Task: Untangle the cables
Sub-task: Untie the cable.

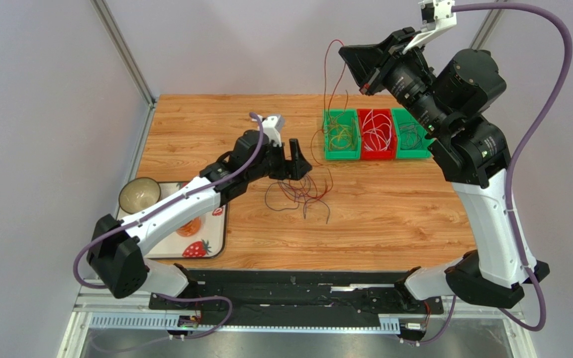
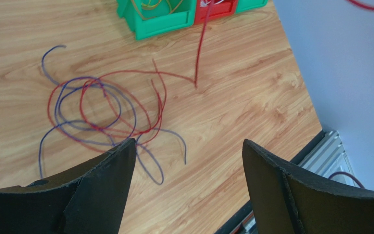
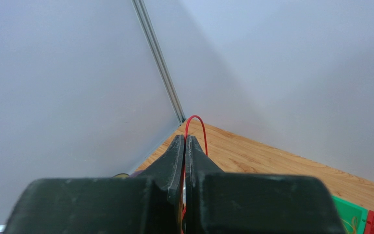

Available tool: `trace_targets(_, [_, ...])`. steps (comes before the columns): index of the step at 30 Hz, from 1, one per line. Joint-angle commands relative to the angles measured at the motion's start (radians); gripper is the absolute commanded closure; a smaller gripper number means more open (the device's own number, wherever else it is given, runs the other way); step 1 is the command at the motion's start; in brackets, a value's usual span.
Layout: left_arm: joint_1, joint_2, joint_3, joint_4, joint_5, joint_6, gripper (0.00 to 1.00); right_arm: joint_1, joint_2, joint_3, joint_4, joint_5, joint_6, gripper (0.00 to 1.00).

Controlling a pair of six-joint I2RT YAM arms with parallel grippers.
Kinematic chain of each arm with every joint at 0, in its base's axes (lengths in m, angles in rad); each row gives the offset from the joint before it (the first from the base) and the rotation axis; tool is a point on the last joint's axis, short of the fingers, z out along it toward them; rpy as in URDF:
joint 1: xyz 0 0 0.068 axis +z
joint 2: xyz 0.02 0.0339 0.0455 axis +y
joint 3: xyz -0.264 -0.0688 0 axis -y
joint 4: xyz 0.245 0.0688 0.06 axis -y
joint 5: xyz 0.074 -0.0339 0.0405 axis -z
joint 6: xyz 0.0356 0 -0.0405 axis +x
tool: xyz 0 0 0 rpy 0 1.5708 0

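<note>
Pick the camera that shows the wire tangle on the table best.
Left wrist: the tangle sits close up, red and purple loops distinct. The top view shows it small; the right wrist shows only one red wire.

Red and purple cables (image 2: 103, 111), green and red bins (image 1: 377, 155).

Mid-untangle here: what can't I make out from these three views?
Left wrist: the left gripper hides the tangle's near loops.
Right wrist: the shut right gripper hides the red cable below its loop.
Top external: crossings and bins' contents too small to trace.
</note>
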Motion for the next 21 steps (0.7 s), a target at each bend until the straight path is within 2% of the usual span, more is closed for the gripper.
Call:
trace_targets(1, [-0.043, 0.108, 0.119, 0.096, 0.006, 0.068, 0.13, -0.002, -0.042, -0.015, 0.056, 0.017, -0.02, 1.0])
trace_targets(7, [-0.074, 0.233, 0.234, 0.08, -0.105, 0.08, 0.17, -0.002, -0.065, -0.038, 0.047, 0.024, -0.043, 1.0])
trace_targets(10, [-0.075, 0.286, 0.271, 0.059, -0.139, 0.077, 0.3, -0.002, -0.076, -0.05, 0.044, 0.031, -0.057, 1.0])
trace_targets(11, [-0.075, 0.297, 0.287, 0.057, -0.145, 0.076, 0.37, -0.003, -0.082, -0.059, 0.041, 0.035, -0.06, 1.0])
trace_targets(12, [-0.075, 0.312, 0.293, 0.056, -0.148, 0.077, 0.64, -0.004, -0.087, -0.064, 0.038, 0.04, -0.068, 1.0])
trace_targets(13, [-0.075, 0.314, 0.296, 0.057, -0.145, 0.077, 0.84, -0.004, -0.091, -0.07, 0.036, 0.04, -0.071, 1.0])
trace_targets(14, [-0.075, 0.314, 0.3, 0.056, -0.142, 0.077, 1.0, -0.002, -0.102, -0.088, 0.038, 0.041, -0.074, 1.0])
trace_targets(18, [-0.089, 0.244, 0.305, 0.024, -0.148, 0.105, 1.0, -0.002, -0.128, -0.15, 0.035, 0.124, -0.086, 1.0])
trace_targets(21, [-0.09, 0.159, 0.336, -0.071, -0.168, 0.143, 1.0, 0.0, -0.13, -0.17, 0.007, 0.194, -0.086, 1.0])
